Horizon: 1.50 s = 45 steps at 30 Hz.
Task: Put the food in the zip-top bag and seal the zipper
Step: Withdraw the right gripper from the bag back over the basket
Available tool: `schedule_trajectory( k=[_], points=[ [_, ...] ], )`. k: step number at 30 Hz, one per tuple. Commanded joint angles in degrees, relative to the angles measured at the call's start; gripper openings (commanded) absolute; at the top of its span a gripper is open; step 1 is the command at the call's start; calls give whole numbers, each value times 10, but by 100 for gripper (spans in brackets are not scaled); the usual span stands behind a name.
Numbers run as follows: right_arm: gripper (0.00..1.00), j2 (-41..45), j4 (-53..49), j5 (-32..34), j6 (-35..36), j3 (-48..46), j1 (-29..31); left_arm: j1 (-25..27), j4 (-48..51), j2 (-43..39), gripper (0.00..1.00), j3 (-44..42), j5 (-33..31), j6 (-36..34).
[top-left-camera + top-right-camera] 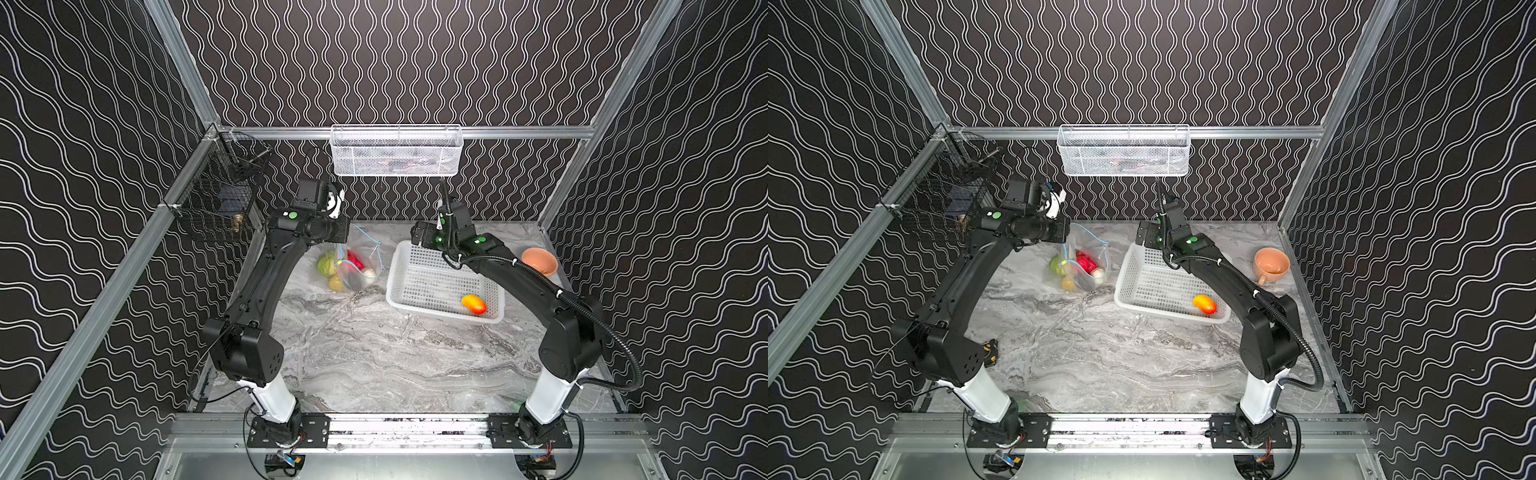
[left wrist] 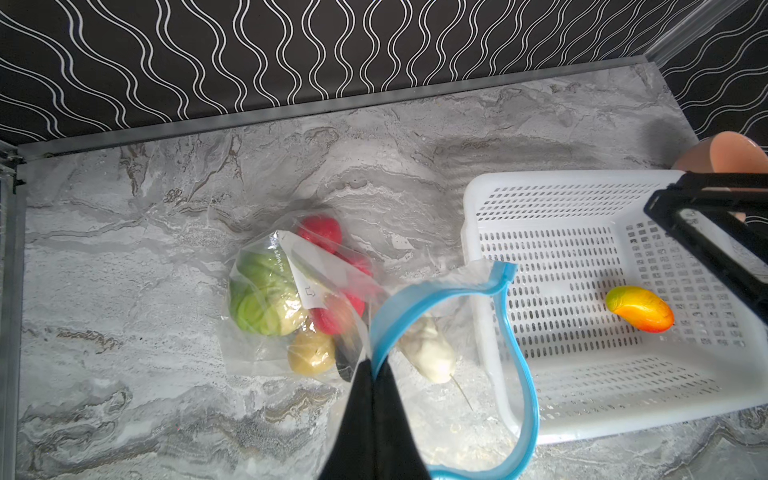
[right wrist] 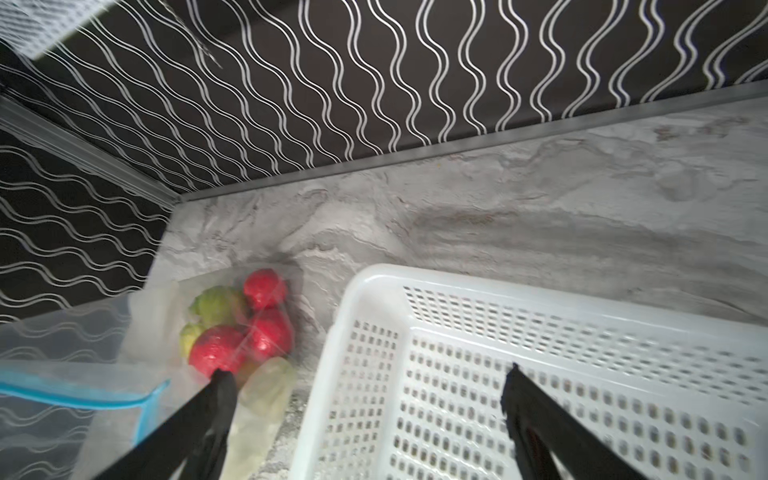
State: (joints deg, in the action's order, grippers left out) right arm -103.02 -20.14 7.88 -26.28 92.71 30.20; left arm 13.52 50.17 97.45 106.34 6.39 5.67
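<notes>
Evidently the loading step was nearly finished. The left gripper [image 2: 372, 368] was pinched fully closed on the zipper [image 2: 505, 276], holding the mouth of the zip-top bag [image 2: 245, 345] up as an open loop, with the bag's body sagging onto the table [image 2: 124, 291] below it. The right gripper [image 3: 368, 372], jaws spread wide and holding nothing, hovered over the corner of the basket [image 2: 540, 183] nearest the bag.

Counted inside the bag, beneath the left gripper:
- one cabbage [image 2: 262, 299]
- three strawberries [image 2: 320, 232]
- one lemon [image 2: 311, 353]
- one radish [image 2: 428, 349]
- one eggplant [image 2: 345, 353]

One mango [image 2: 640, 309] lay alone in the basket, well apart from the right gripper, back toward that arm's base. Next, I judged, that gripper had to draw back, take the mango and carry it into the held-open mouth before any sealing.
</notes>
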Motion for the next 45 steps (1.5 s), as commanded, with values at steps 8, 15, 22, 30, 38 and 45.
schedule_trajectory(
  k=[8,15,22,30,38,45],
  points=[
    [99,-24,-113,70,36,53,0,0,-20,-9,0,-15,-9,-2],
    [99,-43,-171,47,77,75,0,0,-16,5,0,-3,-14,5],
    [99,-48,-224,43,89,68,0,1,-13,14,0,2,-10,7],
    [99,-53,-293,73,83,55,-1,1,-22,-1,0,-14,-12,2],
    [99,-53,-336,109,59,30,-6,1,-22,-2,0,-15,-10,1],
    [99,-83,-368,111,13,21,-19,1,-21,0,0,-14,-5,1]
  ],
)
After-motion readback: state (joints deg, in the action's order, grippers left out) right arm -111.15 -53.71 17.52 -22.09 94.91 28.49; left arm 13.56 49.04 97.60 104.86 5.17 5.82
